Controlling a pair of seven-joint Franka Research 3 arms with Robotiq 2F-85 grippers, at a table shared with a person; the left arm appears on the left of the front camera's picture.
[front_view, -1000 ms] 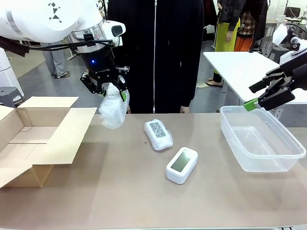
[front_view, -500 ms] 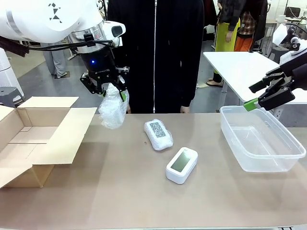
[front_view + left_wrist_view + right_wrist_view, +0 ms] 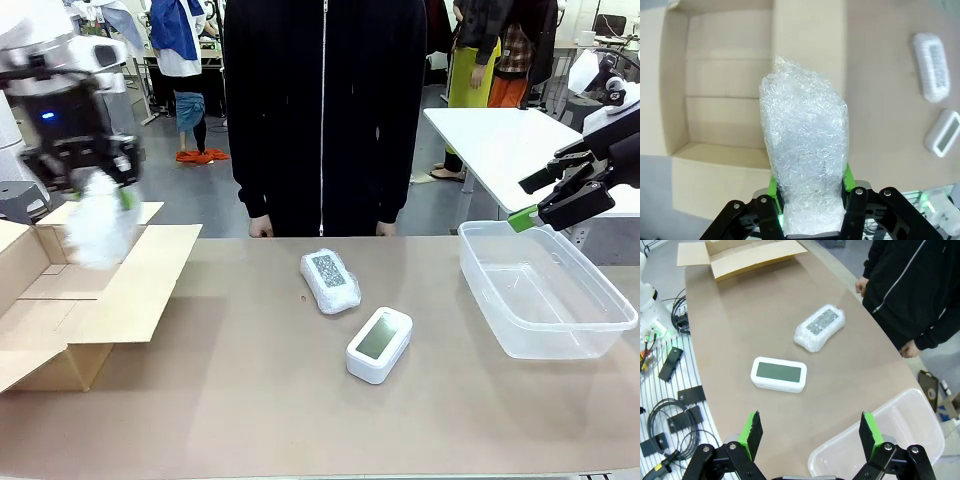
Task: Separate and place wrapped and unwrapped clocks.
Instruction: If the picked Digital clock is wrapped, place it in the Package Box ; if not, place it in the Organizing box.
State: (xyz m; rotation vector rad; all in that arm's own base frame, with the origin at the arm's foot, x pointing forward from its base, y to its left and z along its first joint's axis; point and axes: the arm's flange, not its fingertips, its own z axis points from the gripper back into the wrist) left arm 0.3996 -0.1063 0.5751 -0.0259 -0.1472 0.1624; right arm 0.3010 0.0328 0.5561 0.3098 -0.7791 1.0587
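Left end effector: your left end effector is closed narrow on a wrapped bundle, with the green pads pressed into its lower sides. In the front view this end effector and its bundle are blurred, in the air at the left.
Right end effector: your right end effector is spread wide and holds nothing. In the front view it hangs over the far rim of the clear tub.
Held bundle: it is an oblong of crinkled white bubble wrap standing up along the fingers, and you cannot see what is inside. It hangs above the cardboard box, over the edge where the opening meets a flap.
Bare clock: the white clock has rounded corners and lies with its grey-green screen up. It sits mid-bench on your side of the second bundle, near it but apart.
Second bundle: it lies flat mid-bench, and a dark speckled patch shows through the wrap on top.
Bench: the bench is a plain tan surface. The box sits at the left with its flaps spread, and the tub is at the right.
Room: a person in a black zipped top stands at the far edge, hands at the bench's rim. Behind them you see a white table and other people farther off.
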